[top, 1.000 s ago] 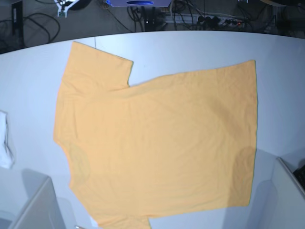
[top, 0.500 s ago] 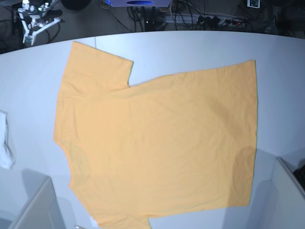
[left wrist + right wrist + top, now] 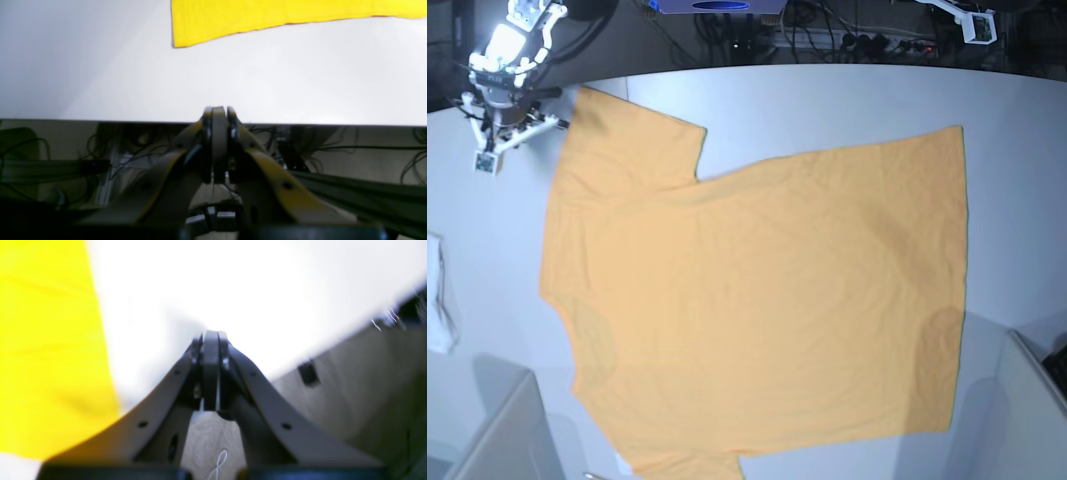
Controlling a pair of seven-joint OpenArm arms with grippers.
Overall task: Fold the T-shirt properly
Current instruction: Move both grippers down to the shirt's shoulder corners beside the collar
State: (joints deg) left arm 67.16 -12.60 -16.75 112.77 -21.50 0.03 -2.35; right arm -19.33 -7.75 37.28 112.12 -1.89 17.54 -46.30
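The T-shirt [image 3: 757,300] is plain light orange and lies spread flat on the white table [image 3: 827,100], one sleeve at the far left. In the base view my right gripper [image 3: 489,150] hangs over the table just left of that sleeve. Its wrist view shows it shut [image 3: 210,335] and empty, with the T-shirt [image 3: 43,340] to its left. My left gripper [image 3: 972,25] shows at the top right, behind the table. In its wrist view it is shut [image 3: 218,110] over the table's edge, with a corner of the T-shirt [image 3: 267,16] well ahead of it.
A small white cloth [image 3: 437,300] lies at the table's left edge. Grey bins stand at the lower left [image 3: 502,440] and lower right [image 3: 1027,410]. Cables and gear [image 3: 847,35] sit on the floor behind the table.
My right arm has come forward from behind the table to beside the far-left sleeve. My left arm has entered at the top right. The T-shirt has not moved.
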